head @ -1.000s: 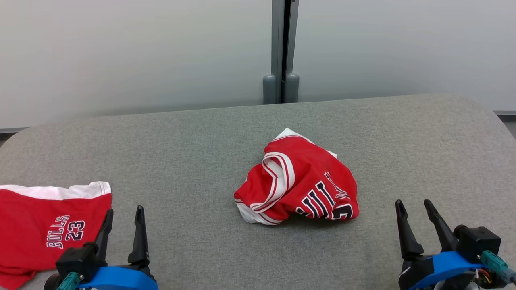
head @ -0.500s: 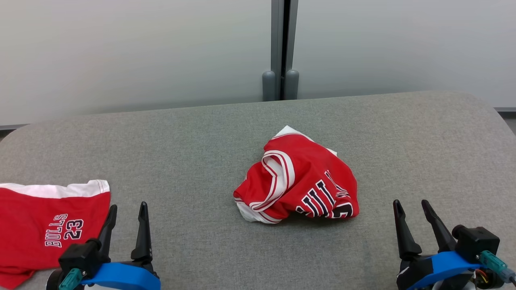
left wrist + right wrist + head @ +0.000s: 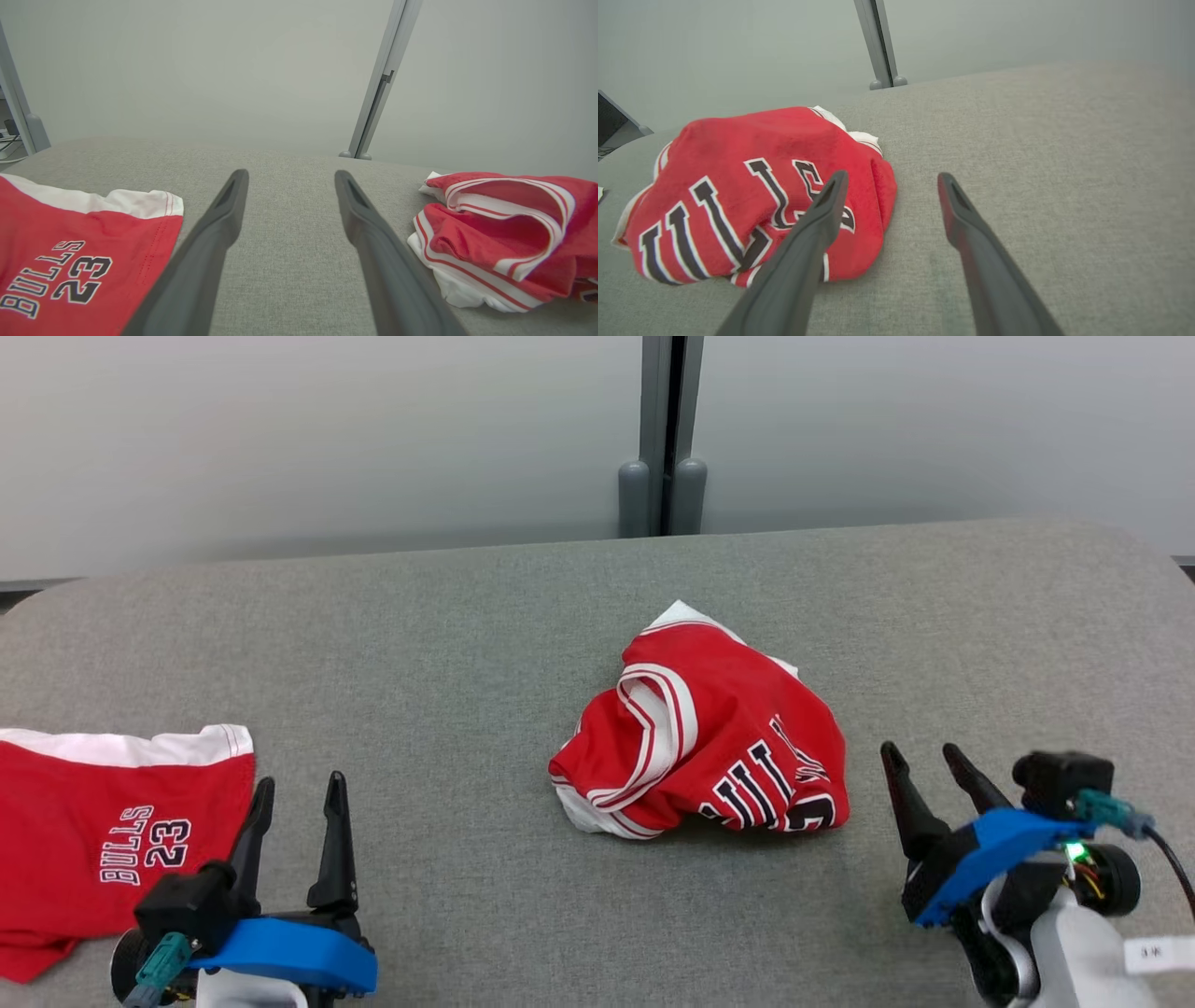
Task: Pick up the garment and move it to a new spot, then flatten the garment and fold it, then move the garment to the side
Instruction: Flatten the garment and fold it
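Garment [image 3: 702, 737]: red basketball jersey with white and dark-striped trim and dark, white-edged block lettering, partly lost in the folds. Crumpled into a loose mound, not flat. A trimmed opening gapes on its left side, a white corner pokes out at the far edge, and the lettering faces near and right. Lies near the middle of the grey cloth-topped table [image 3: 420, 616], slightly right of centre.

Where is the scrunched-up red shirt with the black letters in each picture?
Head view: the crumpled red jersey lies near the middle, slightly right.
Left wrist view: it is at the right side, in the lower half.
Right wrist view: it is on the left, large and close.
Shared landmark: the grey upright post at the back, seen in both wrist views too.
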Tool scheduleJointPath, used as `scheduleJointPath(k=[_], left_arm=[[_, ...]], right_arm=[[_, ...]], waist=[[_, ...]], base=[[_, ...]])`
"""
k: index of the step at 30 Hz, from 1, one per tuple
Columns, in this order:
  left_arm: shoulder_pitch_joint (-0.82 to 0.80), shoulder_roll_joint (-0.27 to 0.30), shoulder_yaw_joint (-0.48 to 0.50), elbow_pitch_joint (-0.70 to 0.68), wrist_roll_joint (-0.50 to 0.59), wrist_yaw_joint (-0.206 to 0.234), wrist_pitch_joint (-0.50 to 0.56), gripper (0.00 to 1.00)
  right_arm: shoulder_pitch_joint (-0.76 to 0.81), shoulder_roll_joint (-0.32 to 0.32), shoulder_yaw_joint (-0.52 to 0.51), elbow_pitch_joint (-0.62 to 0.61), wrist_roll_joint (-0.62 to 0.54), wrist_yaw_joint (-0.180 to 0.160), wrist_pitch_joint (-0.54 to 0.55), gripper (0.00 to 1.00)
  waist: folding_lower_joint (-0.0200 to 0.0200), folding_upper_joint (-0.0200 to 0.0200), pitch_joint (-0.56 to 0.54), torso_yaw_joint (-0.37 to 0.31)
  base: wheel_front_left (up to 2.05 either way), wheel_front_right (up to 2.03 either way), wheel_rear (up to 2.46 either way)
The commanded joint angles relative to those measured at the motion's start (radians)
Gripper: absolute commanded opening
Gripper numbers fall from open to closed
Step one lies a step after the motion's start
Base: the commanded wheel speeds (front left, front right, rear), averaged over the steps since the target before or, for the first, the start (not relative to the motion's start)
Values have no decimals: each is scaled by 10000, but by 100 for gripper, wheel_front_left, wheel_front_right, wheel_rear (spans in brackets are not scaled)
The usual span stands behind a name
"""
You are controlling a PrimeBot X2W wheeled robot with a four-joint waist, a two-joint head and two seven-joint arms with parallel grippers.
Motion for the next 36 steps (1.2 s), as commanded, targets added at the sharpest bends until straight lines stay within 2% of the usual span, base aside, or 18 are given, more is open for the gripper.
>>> scheduleJointPath(k=[1,7,18,19,20,21,22,29,36], left_arm=[[-165,-9,-45,-41,64,-54,-47,100],[-491,-105,-242,-61,197,-199,-48,100],[-971,-270,-516,-1,342,-367,-47,100],[-1003,-279,-531,21,351,-392,-47,100],[-1020,-294,-553,55,361,-409,-47,100],[-1024,-302,-565,82,370,-403,-48,100],[-1018,-315,-565,103,375,-413,-47,100],[-753,-360,-376,133,379,-411,-48,100],[-532,-457,-280,101,384,-390,-48,100]], right_arm=[[-420,-38,-28,183,-27,1,385,100],[-1919,-43,-293,1613,-690,1,1773,100],[-3430,-41,-1057,4564,-1504,1,2223,100],[-3486,-22,-1058,4808,-1455,2,2231,90],[-3540,-13,-1000,5003,-1374,4,2210,49],[-3608,16,-909,5090,-1365,4,2081,18],[-3694,30,-796,5110,-1394,7,1922,0],[-4222,-147,219,3928,-1180,2,751,0],[-4138,-219,1537,1009,-806,2,744,0]], waist=[[0,0,170,132],[0,0,674,552],[0,0,1280,1392],[0,0,1284,1438],[0,0,1275,1483],[0,0,1258,1512],[0,0,1226,1536],[0,0,765,1432],[0,0,282,1222]], base=[[0,0,0],[0,0,0],[0,0,0],[0,0,0],[0,0,0],[0,0,0],[0,0,0],[0,0,0],[0,0,0]])
